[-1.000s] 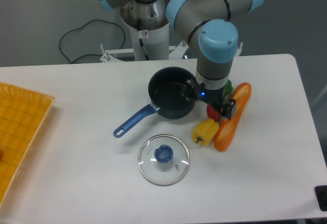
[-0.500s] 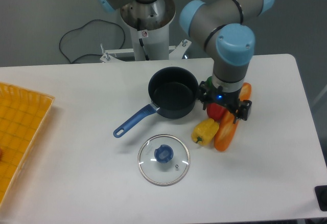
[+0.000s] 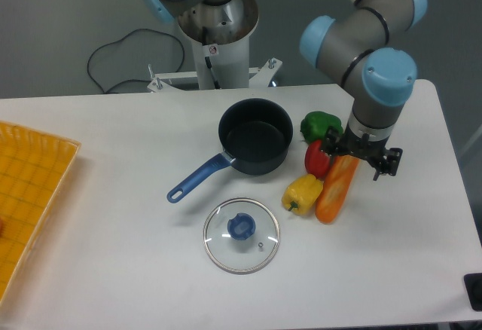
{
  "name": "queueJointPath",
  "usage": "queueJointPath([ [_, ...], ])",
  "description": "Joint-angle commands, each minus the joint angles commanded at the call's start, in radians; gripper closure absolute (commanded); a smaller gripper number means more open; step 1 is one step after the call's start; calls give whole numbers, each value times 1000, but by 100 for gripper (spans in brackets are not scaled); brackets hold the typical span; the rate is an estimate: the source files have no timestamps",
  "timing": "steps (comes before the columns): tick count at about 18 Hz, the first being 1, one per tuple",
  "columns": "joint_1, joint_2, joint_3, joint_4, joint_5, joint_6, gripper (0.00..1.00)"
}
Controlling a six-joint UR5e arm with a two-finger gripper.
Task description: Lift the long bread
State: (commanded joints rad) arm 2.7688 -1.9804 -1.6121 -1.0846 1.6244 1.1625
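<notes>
Orange long bread (image 3: 334,192) now sits beneath my gripper (image 3: 360,157), which has slid over its far end, jaws spread wide, ready to descend.

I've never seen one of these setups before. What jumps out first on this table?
The grey arm with blue joints, reaching down at the right so its gripper sits over the upper end of the long bread. Crowded beside the loaf are a red pepper, a yellow pepper and a green pepper. Left of them stand a dark saucepan with a blue handle and, nearer the camera, its glass lid.
</notes>
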Motion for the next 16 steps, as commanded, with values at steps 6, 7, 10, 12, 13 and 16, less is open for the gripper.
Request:
queueJointPath([
  [6, 9, -18, -5, 5, -47, 40, 0],
  [7, 9, -26, -2, 14, -61, 39, 0],
  [10, 8, -26, -2, 26, -80, 36, 0],
  [12, 6, -26, 6, 28, -87, 40, 0],
  [13, 6, -23, 17, 26, -89, 33, 0],
  [16, -3, 0, 15, 25, -93, 32, 0],
])
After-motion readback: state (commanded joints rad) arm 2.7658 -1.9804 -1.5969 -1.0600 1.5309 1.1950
